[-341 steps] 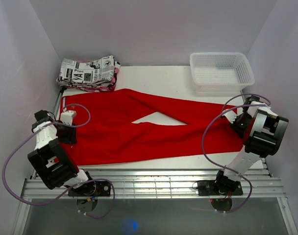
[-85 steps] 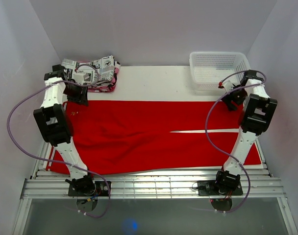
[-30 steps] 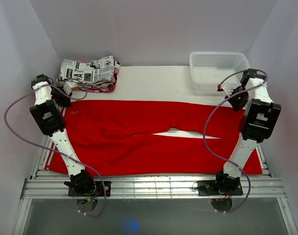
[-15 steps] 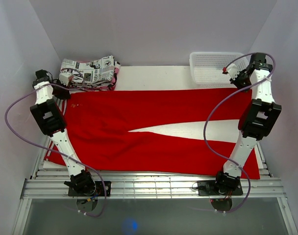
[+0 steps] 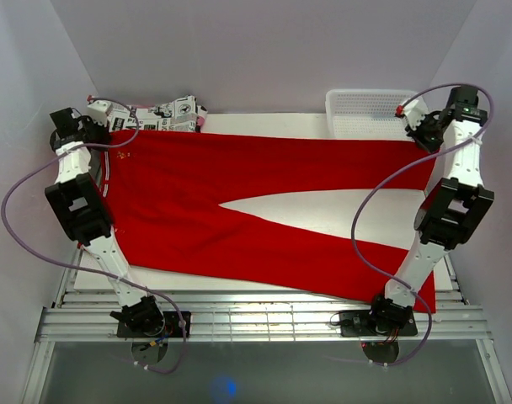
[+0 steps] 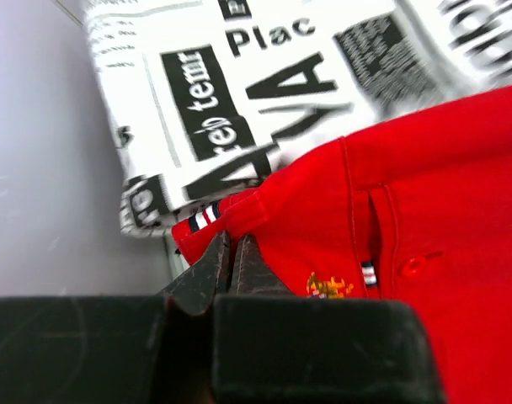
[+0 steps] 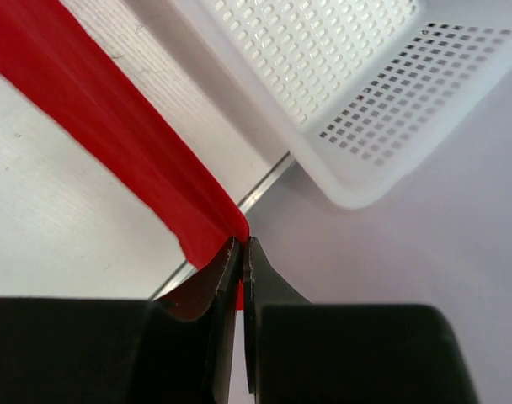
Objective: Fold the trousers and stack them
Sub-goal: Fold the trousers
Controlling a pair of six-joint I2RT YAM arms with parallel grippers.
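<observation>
Two pinched corners hold the trousers (image 5: 197, 194) spread across the white table (image 5: 281, 206). The garment is plain bright red soft cloth, with the waist at the left and both long legs reaching to the right. The legs part in a long narrow wedge where bare tabletop shows, its tip pointing toward the waist. The left gripper (image 6: 232, 252) is clenched on the far waistband corner, with red cloth squeezed between its dark fingertips. Just beside that grip are a small red, white and blue striped tab, a little gold embroidered crest, a pocket seam and a red button. The right gripper (image 7: 242, 250) is clamped on the hem corner of the far leg. The far edge runs nearly straight between the two grips. The near leg slants toward the right near corner of the table, its end lying over the front edge. A folded newspaper-print garment (image 5: 168, 114) lies at the far left corner, just behind the waistband. A white perforated basket (image 5: 365, 114) stands at the far right corner, near the right grip.
</observation>
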